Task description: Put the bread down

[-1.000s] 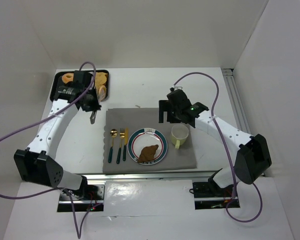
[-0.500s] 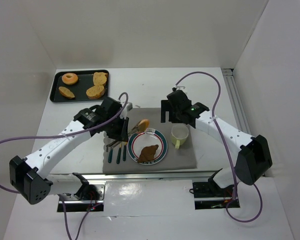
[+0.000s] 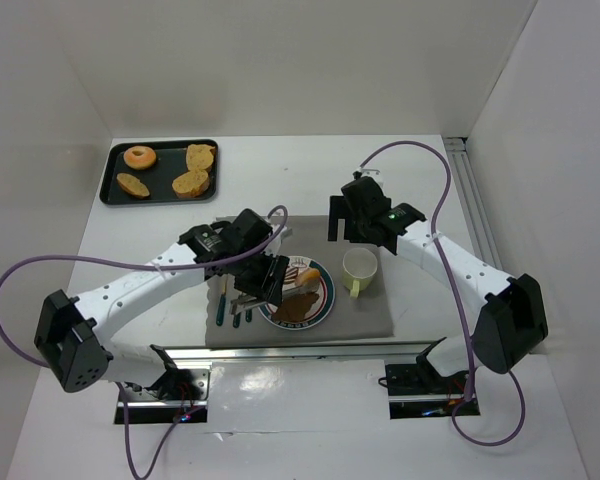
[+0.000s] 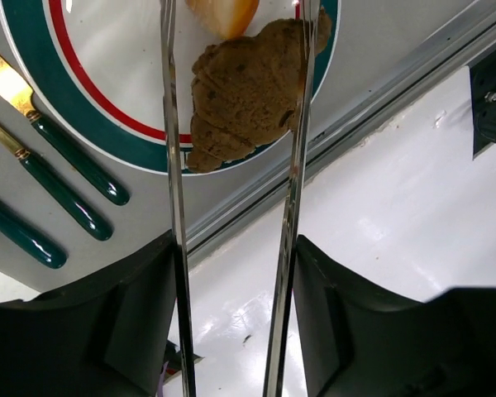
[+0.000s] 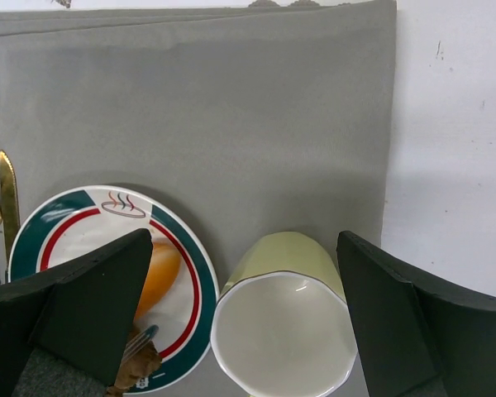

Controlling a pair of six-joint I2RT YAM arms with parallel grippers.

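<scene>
Croissant (image 3: pixel 296 308) lies on the plate (image 3: pixel 329 292), we see from above, our left hand (image 3: pixel 277 283) over it, right hand (image 3: pixel 343 226) beyond the cup (image 3: pixel 360 268). Left wrist: fingers (image 4: pixel 172 124) apart, orange bun (image 4: pixel 223 11) between them on the plate. Right wrist: fingers (image 5: pixel 74 314) spread wide, holding nothing.

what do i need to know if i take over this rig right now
Left gripper: open, low over the plate, jaws either side of the orange bread, not touching it.
Right gripper: open, empty, above the mat by the cup.
Done: orange bread and dark croissant both lie on the plate.
Left: lift the left arm clear; probably nothing more.
</scene>
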